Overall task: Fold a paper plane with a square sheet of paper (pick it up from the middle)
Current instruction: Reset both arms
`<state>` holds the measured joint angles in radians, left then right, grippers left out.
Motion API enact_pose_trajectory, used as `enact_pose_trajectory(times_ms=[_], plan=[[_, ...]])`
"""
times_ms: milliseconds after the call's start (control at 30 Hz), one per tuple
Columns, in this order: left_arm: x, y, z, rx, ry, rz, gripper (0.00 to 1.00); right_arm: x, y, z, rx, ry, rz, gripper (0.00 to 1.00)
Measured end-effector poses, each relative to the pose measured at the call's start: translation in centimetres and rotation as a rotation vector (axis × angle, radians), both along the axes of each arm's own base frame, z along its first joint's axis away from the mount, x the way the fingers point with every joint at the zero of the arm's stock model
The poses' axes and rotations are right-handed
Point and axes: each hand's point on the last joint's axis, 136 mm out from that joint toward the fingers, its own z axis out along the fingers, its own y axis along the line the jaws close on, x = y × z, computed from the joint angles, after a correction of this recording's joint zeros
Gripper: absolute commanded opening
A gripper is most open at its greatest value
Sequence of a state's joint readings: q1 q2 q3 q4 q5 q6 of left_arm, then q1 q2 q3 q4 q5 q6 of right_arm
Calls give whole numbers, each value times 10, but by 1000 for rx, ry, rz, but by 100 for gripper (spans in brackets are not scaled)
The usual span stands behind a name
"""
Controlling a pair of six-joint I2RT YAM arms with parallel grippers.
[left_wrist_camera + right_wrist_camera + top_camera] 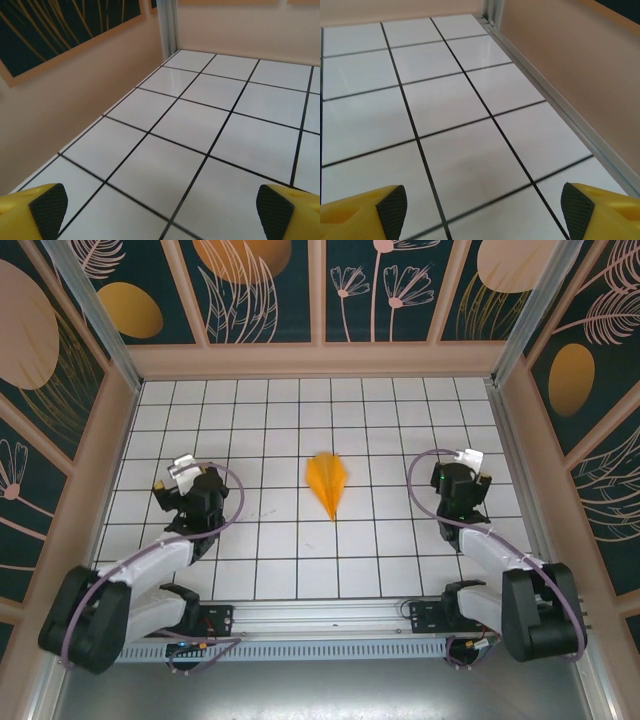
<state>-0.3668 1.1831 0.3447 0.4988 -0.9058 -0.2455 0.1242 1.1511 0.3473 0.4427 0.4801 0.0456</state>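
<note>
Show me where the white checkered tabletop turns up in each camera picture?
Top view: tabletop in the centre, paper plane on it.
Left wrist view: tabletop centre and right, beyond the left pincer.
Right wrist view: tabletop centre and left, beyond the right pincer.
Shared landmark: the beige far wall.

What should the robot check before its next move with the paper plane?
1. The paper plane lies in the middle of the table, between the two arms: ok.
2. The left gripper is open with nothing in it: ok.
3. The right gripper is open with nothing in it: ok.
4. Both grippers are well apart from the paper plane: ok.
5. The folds are neat and finished: cannot tell, too small to see.
</note>
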Motion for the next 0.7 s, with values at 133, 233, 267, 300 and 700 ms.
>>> enact_pose_trajectory(times_ms=[133,233,267,300,700], plan=[[20,4,-8,35,-21,-21,99,22,1,3,43,-96,81,81],[27,10,-18,53,-32,-58,99,33,14,-6,65,-123,168,79],[29,12,-20,55,-40,-74,99,35,19,-10,73,-131,200,79],[31,13,-20,49,-51,-91,99,35,23,-13,76,-147,230,81],[33,24,-19,-45,-188,-214,99,32,24,-20,109,-210,280,99]])
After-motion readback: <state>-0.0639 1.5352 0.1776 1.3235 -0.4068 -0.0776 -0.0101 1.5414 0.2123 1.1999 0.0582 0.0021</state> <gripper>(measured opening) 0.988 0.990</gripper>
